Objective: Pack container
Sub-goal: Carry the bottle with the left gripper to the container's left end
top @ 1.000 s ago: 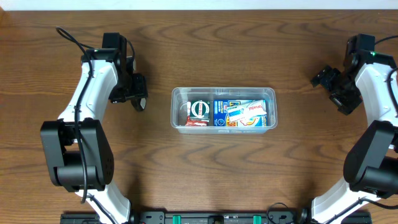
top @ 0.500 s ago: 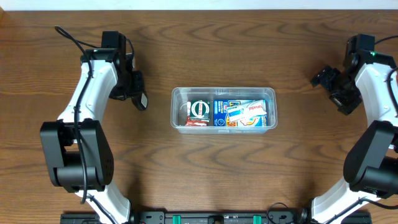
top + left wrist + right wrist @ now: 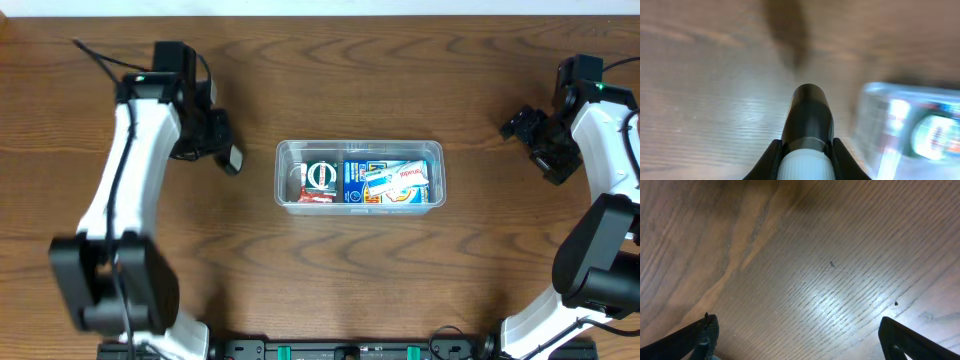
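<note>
item: container (image 3: 360, 147), clear plastic rectangular tub with rounded corners and a rim, standing at the middle of the wooden table (image 3: 330, 280), long side running left to right. contents, left to right: red packet (image 3: 306, 198) low against the left wall; packet with a round green-and-black mark (image 3: 320, 174); blue packet (image 3: 354, 182); white packet with red lettering (image 3: 402, 177), tilted, lying partly over the blue one. left gripper (image 3: 225, 150): left of the container and apart from it, jaws drawn in and clamped on a white cylinder with a black end (image 3: 809, 112), black end pointing down; the wrist view is blurred, the container's left end showing at its right edge; the cylinder's exact kind cannot be told. right gripper (image 3: 522, 125): far right of the table, well apart from the container, fingers (image 3: 705, 332) spread wide with only bare wood grain between them, nothing held.
</note>
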Controlling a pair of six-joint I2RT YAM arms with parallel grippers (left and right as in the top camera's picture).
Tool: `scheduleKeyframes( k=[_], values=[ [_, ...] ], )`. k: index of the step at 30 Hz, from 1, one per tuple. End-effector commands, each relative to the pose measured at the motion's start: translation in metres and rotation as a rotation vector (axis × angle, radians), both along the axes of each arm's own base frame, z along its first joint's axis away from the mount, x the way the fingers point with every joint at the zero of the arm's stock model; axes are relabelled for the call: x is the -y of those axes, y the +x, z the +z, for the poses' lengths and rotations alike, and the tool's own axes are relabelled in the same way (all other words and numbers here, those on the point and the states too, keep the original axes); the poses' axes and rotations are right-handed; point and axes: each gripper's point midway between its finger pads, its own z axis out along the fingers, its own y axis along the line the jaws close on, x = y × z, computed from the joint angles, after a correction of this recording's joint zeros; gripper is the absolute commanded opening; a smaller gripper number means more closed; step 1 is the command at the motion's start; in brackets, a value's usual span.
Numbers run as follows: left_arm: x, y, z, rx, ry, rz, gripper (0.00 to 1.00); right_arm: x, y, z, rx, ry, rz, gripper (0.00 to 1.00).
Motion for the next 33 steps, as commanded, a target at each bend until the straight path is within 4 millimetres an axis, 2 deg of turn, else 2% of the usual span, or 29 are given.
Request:
scheduleKeyframes(
  k=[1,3,6,9,12,18,23,33],
  values=[
    [0.034,-0.002,0.067,0.174,-0.151,-0.069,0.13,0.001,0.002,0.0,0.0,-0.005,0.011,0.99],
    [0.05,-0.011,0.085,0.219,-0.187,-0.112,0.12,0.001,0.002,0.0,0.0,-0.005,0.011,0.99],
    [0.074,-0.022,0.1,0.254,-0.203,-0.184,0.13,0.001,0.002,0.0,-0.001,-0.005,0.011,0.99],
    [0.1,-0.032,0.101,0.249,-0.209,-0.261,0.13,0.0,0.002,0.0,0.0,-0.005,0.013,0.99],
    [0.117,-0.037,0.089,0.224,-0.159,-0.314,0.12,0.0,0.002,0.0,0.0,-0.005,0.012,0.99],
    [0.121,-0.037,0.058,0.155,0.022,-0.245,0.12,0.0,0.002,0.0,0.0,-0.005,0.012,0.99],
    [0.129,-0.037,0.043,0.138,0.116,-0.272,0.11,0.0,0.002,0.0,0.0,-0.005,0.012,0.99],
    [0.125,-0.029,0.013,0.099,0.274,-0.168,0.09,0.0,0.002,0.0,0.0,-0.005,0.012,0.99]
  ],
)
